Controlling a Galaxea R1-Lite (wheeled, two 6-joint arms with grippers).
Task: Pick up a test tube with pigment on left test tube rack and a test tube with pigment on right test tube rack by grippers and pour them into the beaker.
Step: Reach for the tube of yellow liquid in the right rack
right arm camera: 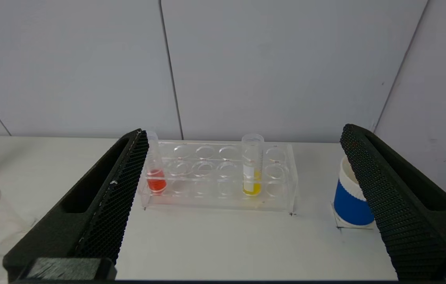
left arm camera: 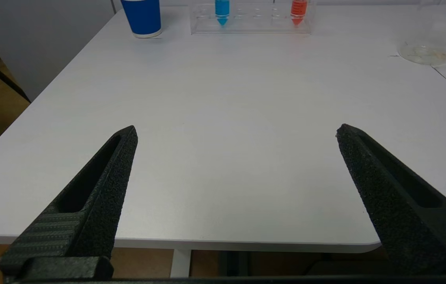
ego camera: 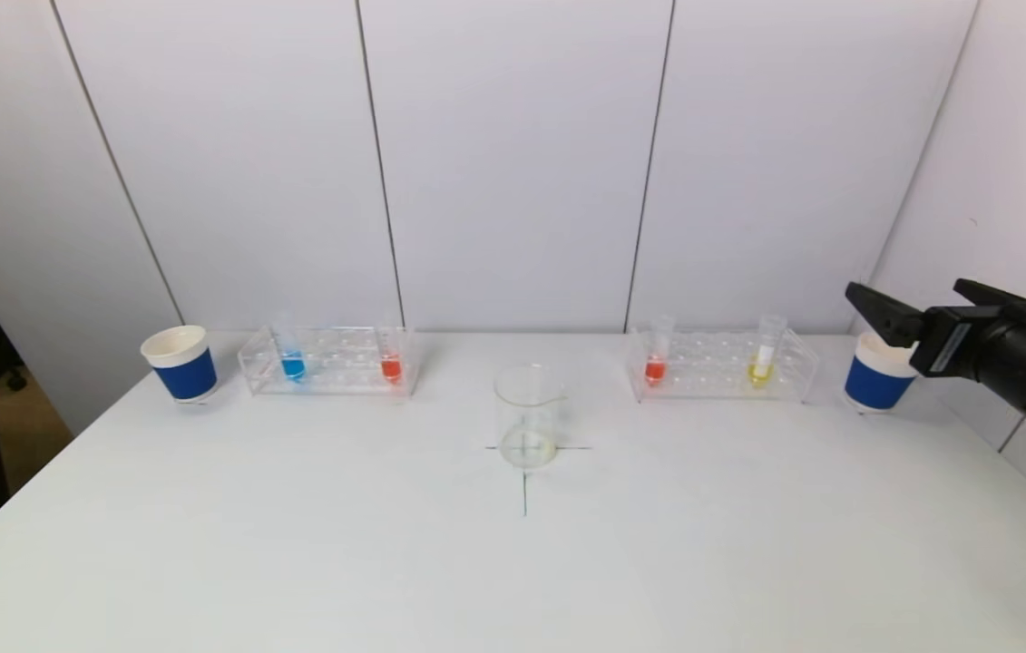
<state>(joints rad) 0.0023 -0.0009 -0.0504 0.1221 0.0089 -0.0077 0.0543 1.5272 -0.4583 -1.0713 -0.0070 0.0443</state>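
The left test tube rack (ego camera: 340, 376) holds a blue-pigment test tube (ego camera: 292, 365) and a red one (ego camera: 391, 366). A red tube (ego camera: 655, 367) and a yellow tube (ego camera: 762, 363) stand in the right rack (ego camera: 719, 381). Between the racks stands the glass beaker (ego camera: 528, 417) on a cross mark. My right gripper (ego camera: 903, 288) hangs open at the far right, above the table and short of the right rack (right arm camera: 219, 197), nothing between its fingers. My left gripper (left arm camera: 236, 132) is open over the table's front left part, far from the left rack (left arm camera: 250, 25).
A blue-and-white paper cup (ego camera: 181, 363) stands left of the left rack, and another (ego camera: 875, 376) right of the right rack, well beyond my right gripper. A white panelled wall runs close behind the racks. The table's front edge (left arm camera: 207, 244) lies below my left gripper.
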